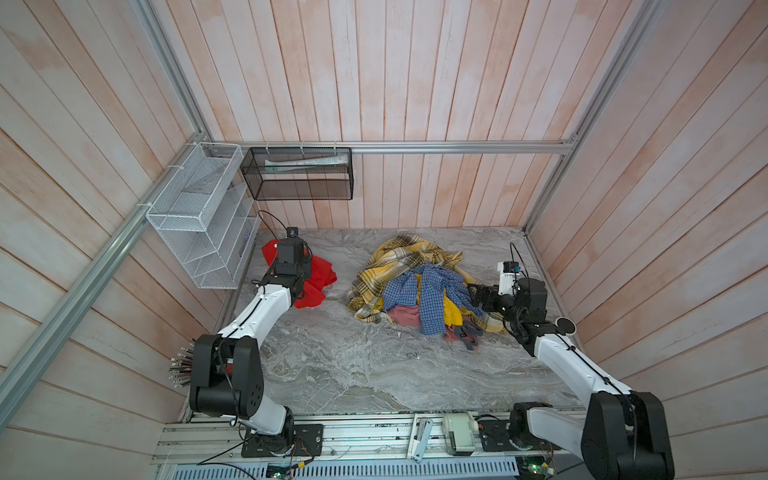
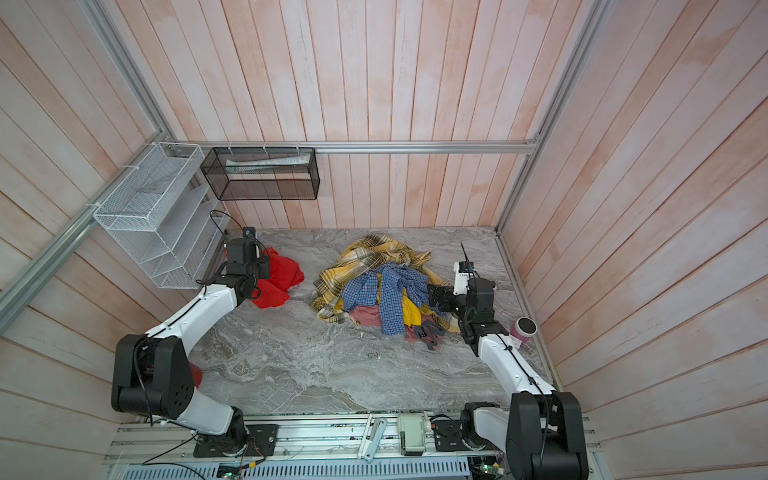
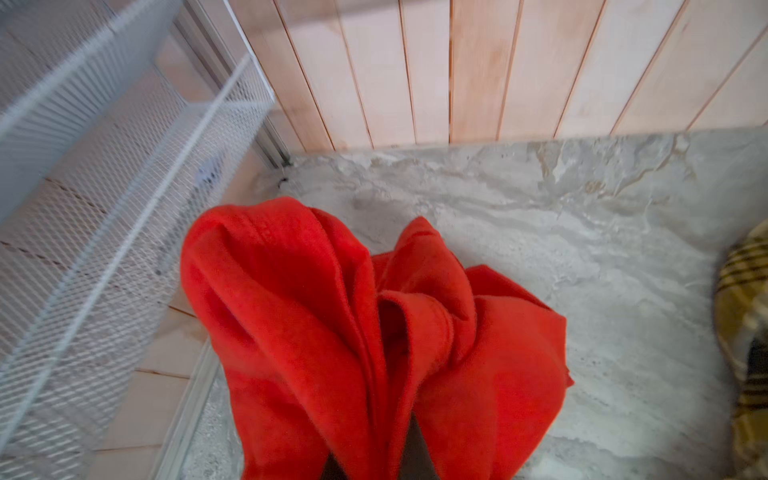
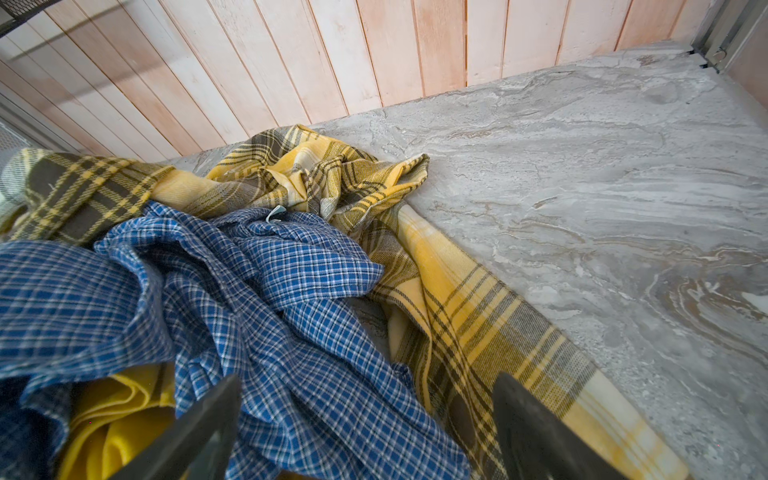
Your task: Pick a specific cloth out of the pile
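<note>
Surface: grey marbled tabletop [image 1: 332, 374], enclosed on three sides by pale pink-washed plank walls with aluminium framing. A white wire rack [image 1: 199, 216] is mounted on the left wall, a black mesh basket [image 1: 297, 172] on the back wall. A rail with both arm bases is seen along the near edge.

The cloth [image 1: 318, 276] (plain bright red) is located at the far-left of the table, just beside the white rack and well apart from the pile [image 1: 419, 286]. It is bunched, not spread flat. In both top views its long axis is seen running diagonally, from the back-left corner toward the near centre; part of it is hidden under the left wrist. In the left wrist view, folds [image 3: 332, 316] are gathered upward and converge toward the left gripper [image 3: 376, 457]. The jaws are pressed together, pinching the red fabric; only dark finger tips show below the folds.

The pile sits right of centre: yellow plaid cloth [image 4: 457, 307] underneath, blue checked shirt [image 4: 270, 291] draped on top, pink [image 1: 405, 316], plain yellow [image 4: 112, 411] and grey [image 1: 467, 334] pieces at the near edge.

The right gripper [image 4: 365, 428] is spread wide at the pile's right side, over the blue shirt and plaid edge; nothing is gripped.
</note>
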